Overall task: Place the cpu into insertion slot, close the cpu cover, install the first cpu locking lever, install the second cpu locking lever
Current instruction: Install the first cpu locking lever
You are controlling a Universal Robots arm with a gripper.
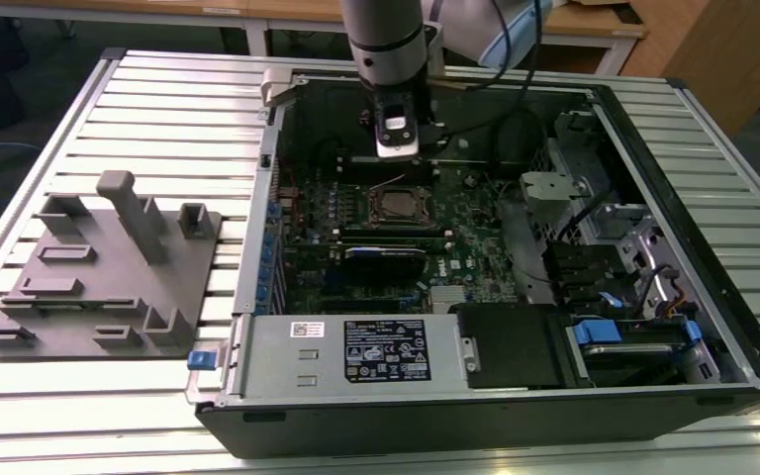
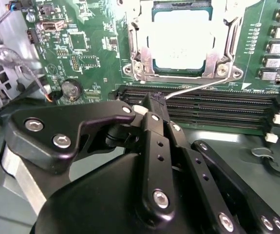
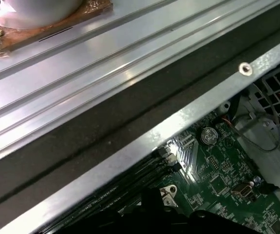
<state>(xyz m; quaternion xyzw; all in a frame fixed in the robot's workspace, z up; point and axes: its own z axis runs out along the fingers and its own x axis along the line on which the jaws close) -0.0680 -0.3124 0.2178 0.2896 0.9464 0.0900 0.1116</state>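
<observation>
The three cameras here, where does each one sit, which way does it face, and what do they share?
Exterior view: off the arm, high, looking down at the open computer case on a slatted table; the arm and gripper hang above the motherboard.
Second wrist view: on the arm, looking past the gripper at the cpu under its cover.
First wrist view: on the arm, facing the case's wall and table slats.
Both wrist views share the green motherboard.
</observation>
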